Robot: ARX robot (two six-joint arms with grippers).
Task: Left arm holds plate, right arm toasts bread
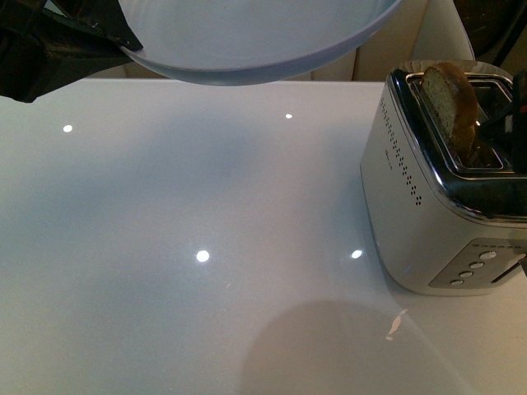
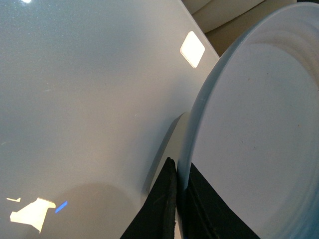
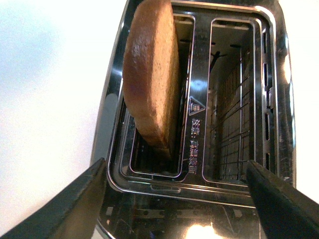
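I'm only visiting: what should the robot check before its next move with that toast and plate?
1. Black left gripper clamped on rim of the round pale blue-grey plate: ok.
2. Plate held off the white table: ok.
3. Brown bread slice standing in one slot of the silver metal toaster, top exposed: ok.
4. Dark right gripper open, fingers spread above the toaster: ok.
5. Other slot empty: ok.
6. Bread toasted enough: cannot tell.

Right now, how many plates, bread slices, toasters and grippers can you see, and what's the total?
Plates: 1, the plate
Bread slices: 1, the bread
Toasters: 1, the toaster
Grippers: 2, the left gripper and the right gripper
Total: 5
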